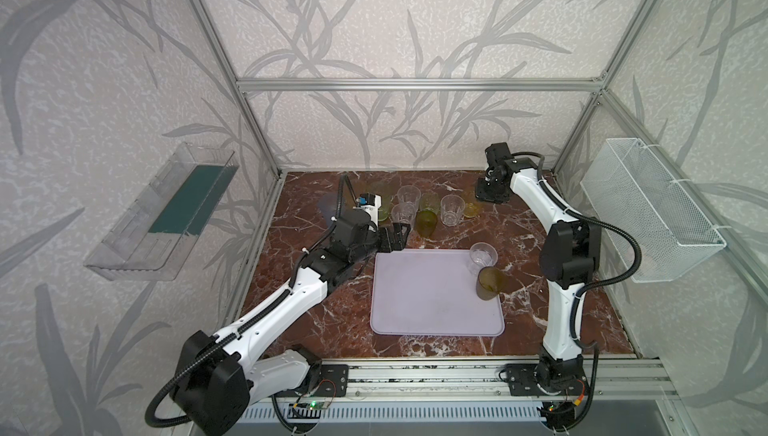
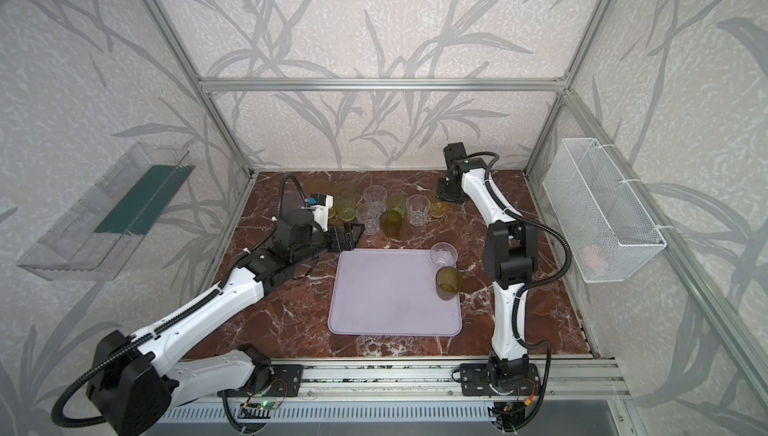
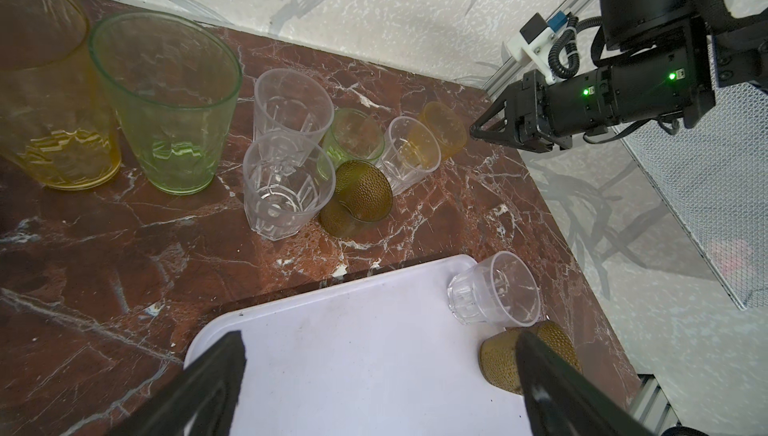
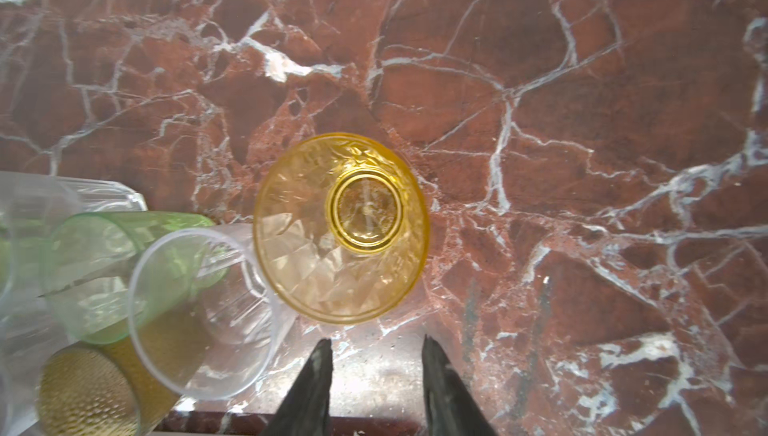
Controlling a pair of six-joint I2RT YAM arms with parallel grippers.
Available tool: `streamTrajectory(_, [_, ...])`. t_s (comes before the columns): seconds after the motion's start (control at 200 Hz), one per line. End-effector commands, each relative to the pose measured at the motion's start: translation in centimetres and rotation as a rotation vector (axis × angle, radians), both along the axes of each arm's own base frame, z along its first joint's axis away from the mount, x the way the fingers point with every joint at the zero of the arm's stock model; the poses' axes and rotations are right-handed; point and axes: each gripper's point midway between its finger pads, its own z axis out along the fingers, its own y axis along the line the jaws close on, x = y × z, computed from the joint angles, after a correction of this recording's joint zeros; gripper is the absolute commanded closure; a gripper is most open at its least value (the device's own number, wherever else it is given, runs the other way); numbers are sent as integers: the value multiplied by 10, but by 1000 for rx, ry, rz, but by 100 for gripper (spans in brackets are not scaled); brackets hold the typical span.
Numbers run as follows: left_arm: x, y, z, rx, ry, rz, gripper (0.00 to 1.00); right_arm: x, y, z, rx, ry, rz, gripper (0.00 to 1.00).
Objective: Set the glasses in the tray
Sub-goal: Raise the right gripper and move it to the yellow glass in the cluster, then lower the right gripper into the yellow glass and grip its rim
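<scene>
The tray [image 1: 432, 309] is a flat pale lilac rectangle with rounded corners and a low rim, lying on the marble worktop [image 1: 332, 317]; two glasses stand upright along its right side: a clear faceted tumbler [image 1: 482, 257] in the far right corner, and a dark olive-brown tumbler [image 1: 489, 284] just nearer, at the rim; behind the tray a tight cluster stands on the worktop: an amber-yellow tumbler [image 3: 50, 93], a light green tumbler [image 3: 166, 101], two clear tumblers [image 3: 291, 109], a second green tumbler [image 3: 353, 134], a dimpled olive tumbler [image 3: 361, 192], another clear tumbler [image 3: 409, 155], and a small amber tumbler [image 4: 340, 230] at the right end.
</scene>
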Motion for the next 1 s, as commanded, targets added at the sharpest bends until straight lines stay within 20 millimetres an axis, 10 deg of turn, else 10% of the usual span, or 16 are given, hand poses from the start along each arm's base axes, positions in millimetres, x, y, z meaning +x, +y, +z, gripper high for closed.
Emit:
streamTrajectory(0.0, [-1,0,7,-31,-19,2,1,2,-12,-3,-40,14,-20,65])
streamTrajectory(0.995, [-5,1,3,-45,2,3,1,14,-12,-20,79,10,-72,78])
